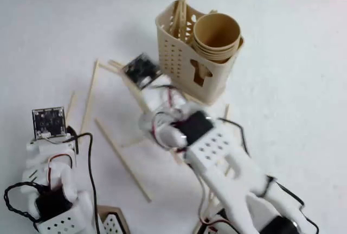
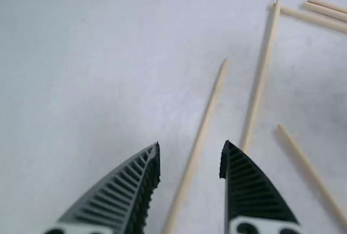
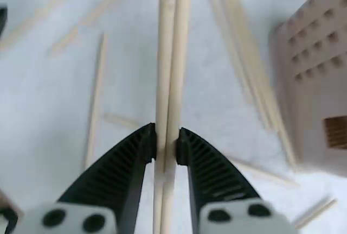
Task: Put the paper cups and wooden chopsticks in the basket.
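Observation:
The cream basket (image 1: 179, 60) stands at the back middle with stacked paper cups (image 1: 217, 36) and a few upright chopsticks (image 1: 180, 11) inside. My right gripper (image 3: 165, 136) is shut on a pair of chopsticks (image 3: 171, 55) that run straight out ahead of it, with the basket wall (image 3: 314, 82) close by. My left gripper (image 2: 191, 146) is open low over the table, and one loose chopstick (image 2: 209, 109) lies between its fingers. Several more chopsticks (image 1: 89, 98) lie scattered on the white table left of the basket.
The right arm (image 1: 217, 152) stretches from the front right towards the basket and covers part of the chopstick pile. The left arm (image 1: 51, 174) sits at the front left. A tan object (image 1: 111, 220) shows at the front edge beside it.

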Available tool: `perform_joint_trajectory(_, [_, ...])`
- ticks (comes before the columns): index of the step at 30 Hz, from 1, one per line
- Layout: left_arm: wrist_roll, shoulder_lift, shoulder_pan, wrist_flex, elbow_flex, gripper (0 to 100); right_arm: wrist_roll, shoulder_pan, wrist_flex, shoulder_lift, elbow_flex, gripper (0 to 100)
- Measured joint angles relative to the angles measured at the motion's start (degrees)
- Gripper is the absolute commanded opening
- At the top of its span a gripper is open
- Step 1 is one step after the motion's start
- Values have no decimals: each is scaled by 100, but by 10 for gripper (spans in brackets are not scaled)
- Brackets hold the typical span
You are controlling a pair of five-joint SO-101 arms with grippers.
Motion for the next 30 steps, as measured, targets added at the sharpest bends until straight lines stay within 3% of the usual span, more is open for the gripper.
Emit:
perform_joint_trajectory(7, [0, 0, 0, 0, 0, 192, 0, 914, -1424, -387, -624, 17])
perform_joint_trajectory(13, [0, 0, 0, 0, 0, 192, 9, 1459, -3543, -369, -668, 17])
perform_joint_trajectory(21, [0, 0, 0, 0, 18, 192, 9, 1987, -5960, 712, -686, 17])
perform_joint_trajectory(27, [0, 0, 0, 0, 35, 192, 9, 2189, -6514, 1697, -686, 35])
perform_joint_trajectory(30, [0, 0, 0, 0, 35, 192, 9, 2198, -6505, 1960, -686, 127])
